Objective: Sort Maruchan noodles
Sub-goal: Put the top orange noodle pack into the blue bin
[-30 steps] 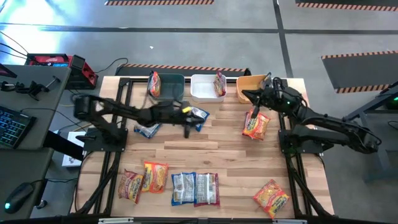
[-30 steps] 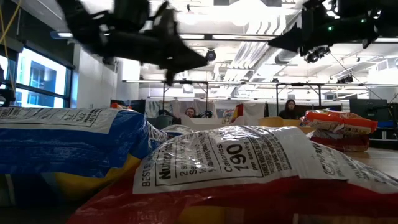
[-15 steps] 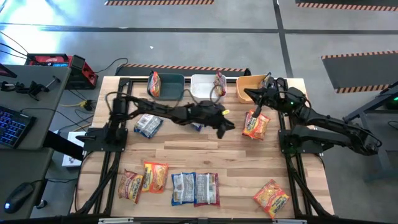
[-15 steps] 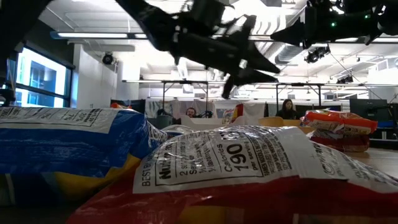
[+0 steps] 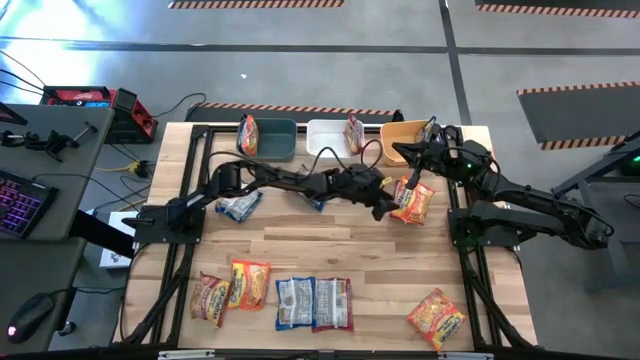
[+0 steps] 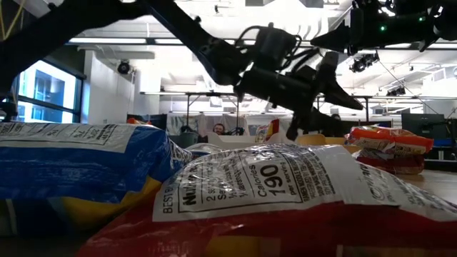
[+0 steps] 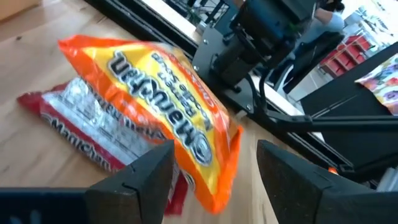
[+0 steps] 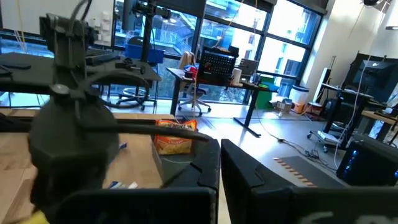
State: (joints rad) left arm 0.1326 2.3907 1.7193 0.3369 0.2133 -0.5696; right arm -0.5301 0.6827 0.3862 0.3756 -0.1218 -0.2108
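An orange Maruchan packet lies tilted on a white-maroon packet at the table's far right. My left gripper is stretched across the table, open, with its fingers on either side of the orange packet's near corner; I cannot tell whether they touch it. My right gripper hangs shut and empty above the orange bin. Yellow-blue packets lie flat under the left arm. Several more packets lie in a row near the front edge, and one more sits at the front right.
Three bins stand at the far edge. The dark-blue bin has an orange packet standing in it, and the white bin has a packet leaning in it. Bare wood lies mid-table. People sit in the room beyond.
My left gripper has swept from mid-table toward the right edge and sunk a little, reaching the orange packet stack. It rolled on the way and has opened from shut. The yellow-blue packets stayed on the table behind it.
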